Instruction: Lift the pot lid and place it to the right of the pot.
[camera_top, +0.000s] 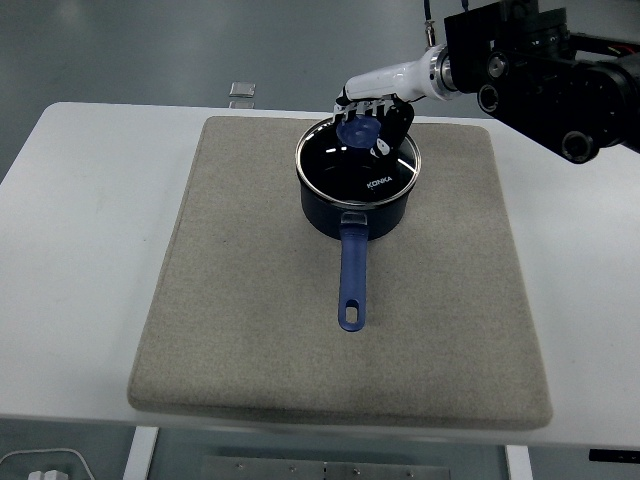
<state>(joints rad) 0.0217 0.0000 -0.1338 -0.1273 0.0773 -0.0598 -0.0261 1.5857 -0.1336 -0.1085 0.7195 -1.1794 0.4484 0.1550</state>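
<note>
A dark blue pot (355, 210) with a long blue handle (351, 283) stands on the grey mat (250, 300), handle pointing toward the near edge. Its glass lid (358, 165) with a blue knob (357, 132) is tilted, its far edge raised above the rim. My right hand (372, 115) reaches in from the upper right and its fingers are curled around the knob. The left arm is out of view.
The grey mat covers most of the white table (70, 250). A small clear object (241, 93) lies at the table's far edge. My right arm's black housing (545, 75) hangs over the far right corner.
</note>
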